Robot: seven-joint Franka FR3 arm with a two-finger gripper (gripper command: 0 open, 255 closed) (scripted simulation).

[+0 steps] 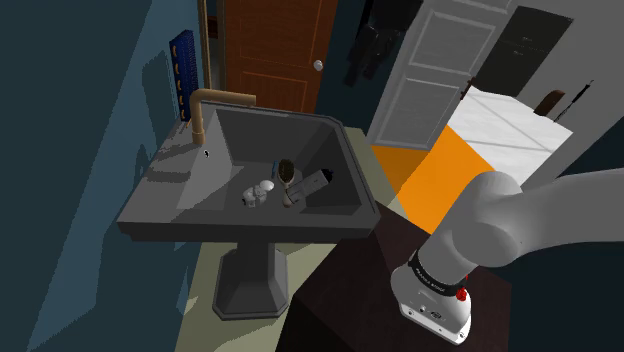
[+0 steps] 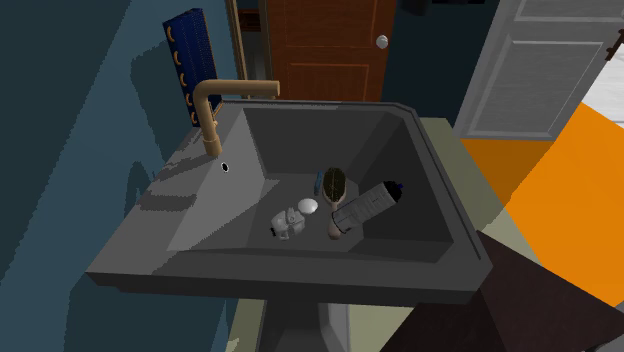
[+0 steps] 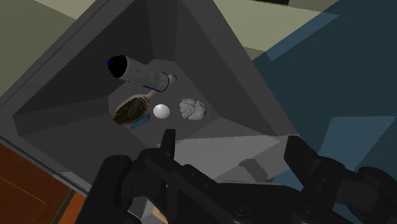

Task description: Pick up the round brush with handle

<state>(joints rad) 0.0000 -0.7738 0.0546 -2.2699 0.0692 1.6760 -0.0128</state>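
Tool (image 3: 232, 141) spread; brush (image 3: 132, 109) in sink (image 3: 216, 83).

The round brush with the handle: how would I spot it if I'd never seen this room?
Look into the dark grey sink with the tan tap. On its floor, the brush lies next to a white ball and a grey cylinder with a dark blue end. It alone has a brown bristly oval head on a handle.
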